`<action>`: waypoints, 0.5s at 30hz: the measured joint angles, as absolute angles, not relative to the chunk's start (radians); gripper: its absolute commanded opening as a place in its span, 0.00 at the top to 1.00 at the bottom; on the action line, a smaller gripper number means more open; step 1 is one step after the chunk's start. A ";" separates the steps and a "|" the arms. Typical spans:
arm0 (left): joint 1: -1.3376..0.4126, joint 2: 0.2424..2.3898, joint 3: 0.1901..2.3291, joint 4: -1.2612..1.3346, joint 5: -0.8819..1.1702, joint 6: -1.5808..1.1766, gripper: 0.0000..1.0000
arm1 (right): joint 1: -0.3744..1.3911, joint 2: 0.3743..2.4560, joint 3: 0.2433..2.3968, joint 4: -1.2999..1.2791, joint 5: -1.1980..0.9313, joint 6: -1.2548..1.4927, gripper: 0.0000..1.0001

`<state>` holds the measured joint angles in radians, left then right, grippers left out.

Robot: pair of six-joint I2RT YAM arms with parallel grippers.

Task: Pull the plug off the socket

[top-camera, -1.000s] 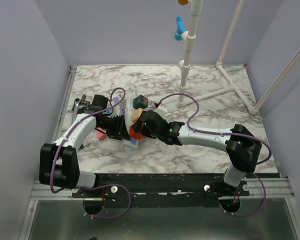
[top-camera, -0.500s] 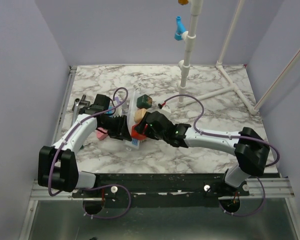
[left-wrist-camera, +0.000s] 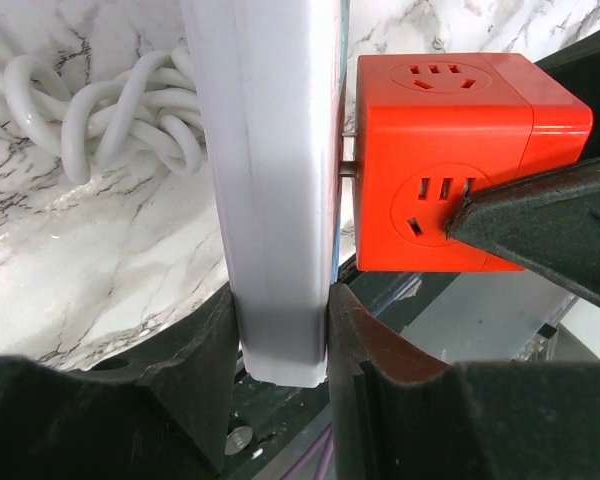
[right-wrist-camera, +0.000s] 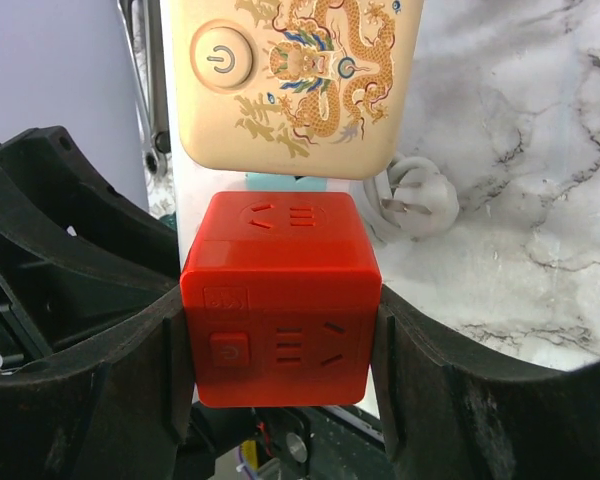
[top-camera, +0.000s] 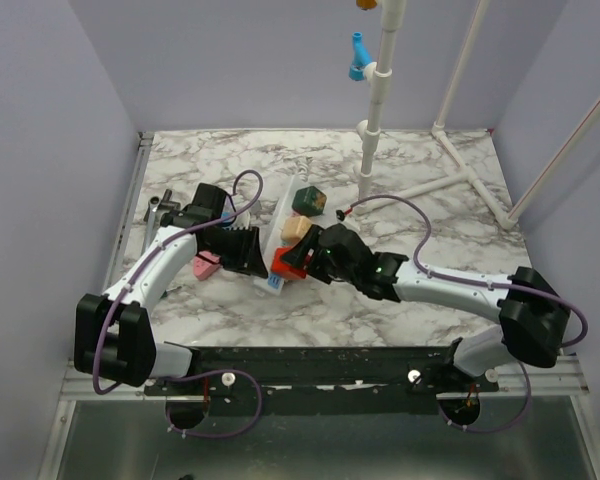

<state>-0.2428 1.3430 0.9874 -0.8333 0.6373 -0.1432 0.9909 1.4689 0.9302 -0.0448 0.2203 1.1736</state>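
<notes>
The socket (top-camera: 280, 225) is a long white strip, lifted on edge; its end sits clamped between my left gripper's (top-camera: 252, 255) jaws, seen as a white bar (left-wrist-camera: 275, 200) in the left wrist view. A red cube plug (top-camera: 288, 262) sticks out of its side, and my right gripper (top-camera: 300, 262) is shut on that cube's two flanks (right-wrist-camera: 280, 300). A narrow gap with bare metal prongs (left-wrist-camera: 347, 165) shows between cube (left-wrist-camera: 450, 160) and strip. A beige dragon-print plug (right-wrist-camera: 295, 85) and a dark green cube (top-camera: 308, 200) sit further along the strip.
The strip's white cord (left-wrist-camera: 110, 110) lies coiled on the marble table (top-camera: 430, 200). A pink piece (top-camera: 206, 265) lies left of the left gripper. A white pipe frame (top-camera: 375, 130) with a blue fitting (top-camera: 357, 57) stands at the back right.
My right gripper, the strip and its plugs have shifted to the right, and the strip has swung so its far end points more to the right. Both grips stay the same.
</notes>
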 measured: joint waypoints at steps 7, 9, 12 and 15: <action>-0.254 1.343 0.988 -0.835 0.623 -0.139 1.00 | 0.982 1.448 0.874 0.000 0.186 1.221 0.98; -0.254 1.343 0.992 -0.839 0.596 -0.136 1.00 | 0.978 1.475 0.883 0.018 0.175 1.224 0.93; -0.253 1.343 1.002 -0.849 0.529 -0.124 1.00 | 0.973 1.550 0.932 0.030 0.155 1.224 0.57; -0.248 1.343 1.007 -0.858 0.456 -0.115 1.00 | 0.968 1.621 0.991 0.030 0.139 1.229 0.31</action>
